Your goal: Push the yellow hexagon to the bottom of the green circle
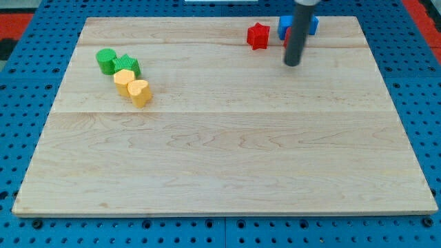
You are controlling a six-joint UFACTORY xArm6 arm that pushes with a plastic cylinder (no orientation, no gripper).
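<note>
The green circle (pixel 106 60) sits near the board's upper left. A second green block (pixel 129 65) touches its right side. The yellow hexagon (pixel 124 80) lies just below the second green block, down and to the right of the green circle. A yellow heart-shaped block (pixel 140 92) touches the hexagon's lower right. My tip (pixel 293 63) is far to the view's right, near the top edge, well apart from these blocks.
A red star-shaped block (pixel 258 36) lies left of the rod near the top edge. A blue block (pixel 286 26) and a sliver of another red block sit behind the rod. The wooden board (pixel 220 158) rests on a blue perforated table.
</note>
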